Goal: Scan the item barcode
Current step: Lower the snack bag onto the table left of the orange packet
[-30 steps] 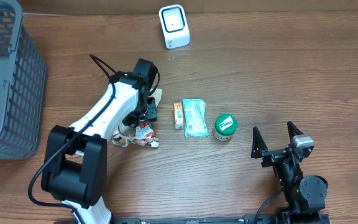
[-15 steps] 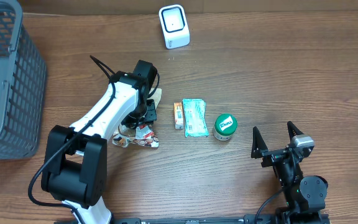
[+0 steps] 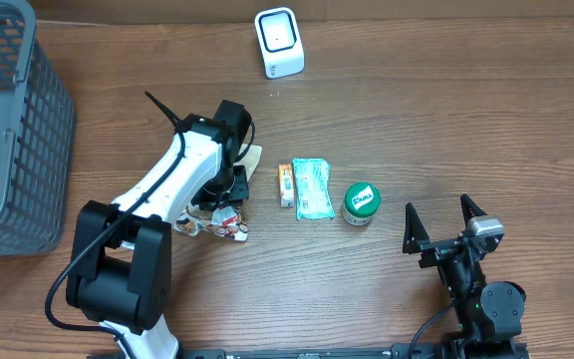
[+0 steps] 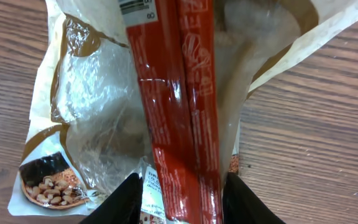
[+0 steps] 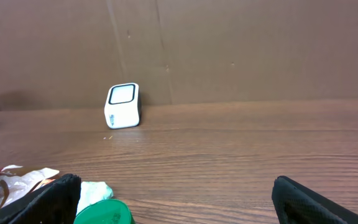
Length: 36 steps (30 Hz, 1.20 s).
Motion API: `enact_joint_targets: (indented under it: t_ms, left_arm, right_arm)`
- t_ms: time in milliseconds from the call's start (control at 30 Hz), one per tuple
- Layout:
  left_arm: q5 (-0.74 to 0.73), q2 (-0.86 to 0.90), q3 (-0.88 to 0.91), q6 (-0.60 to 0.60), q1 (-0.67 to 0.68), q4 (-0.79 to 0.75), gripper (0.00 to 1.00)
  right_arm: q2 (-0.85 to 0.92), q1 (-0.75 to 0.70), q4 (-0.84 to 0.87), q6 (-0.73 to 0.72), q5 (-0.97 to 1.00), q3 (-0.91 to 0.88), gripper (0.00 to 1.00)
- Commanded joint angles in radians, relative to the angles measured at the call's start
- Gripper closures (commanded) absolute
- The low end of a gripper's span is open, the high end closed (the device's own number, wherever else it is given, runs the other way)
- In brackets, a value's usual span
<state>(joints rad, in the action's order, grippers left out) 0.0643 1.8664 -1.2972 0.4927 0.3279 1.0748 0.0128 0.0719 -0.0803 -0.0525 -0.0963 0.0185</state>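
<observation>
While the right gripper [image 3: 436, 207] stands wide open at the near right, the left gripper [image 4: 185, 199] is closing around the red seam of a crinkled clear-and-tan plastic snack packet [image 4: 92, 112]

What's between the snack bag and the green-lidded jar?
A small orange box and a teal packet, side by side, in the overhead view.

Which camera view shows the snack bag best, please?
Left wrist: the snack bag fills the frame close up. Overhead, the left arm covers much of it; right wrist catches only a crumpled edge.
</observation>
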Motion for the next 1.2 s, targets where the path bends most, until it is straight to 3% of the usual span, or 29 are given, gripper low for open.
enact_joint_targets:
  t_ms: [0,400,600,867,1167]
  left_arm:
    - [0.000,-0.003,-0.003,-0.059,0.005,0.009,0.66]
    - [0.041,-0.002,-0.037,-0.063,0.004,0.030,0.66]
    - [0.043,-0.002,-0.117,-0.063,-0.010,0.119,0.67]
    - [0.043,-0.002,-0.138,-0.058,-0.030,0.135,0.59]
    - [0.053,-0.002,-0.138,-0.032,-0.035,0.133,0.59]
  right_arm:
    - [-0.010,-0.006,0.003,-0.008,0.013,-0.011,0.00]
    - [-0.010,-0.006,0.003,-0.008,0.013,-0.011,0.00]
    - [-0.010,-0.006,0.003,-0.008,0.013,-0.011,0.00]
    - [-0.010,-0.006,0.003,-0.008,0.013,-0.011,0.00]
    - [-0.010,-0.006,0.003,-0.008,0.013,-0.011,0.00]
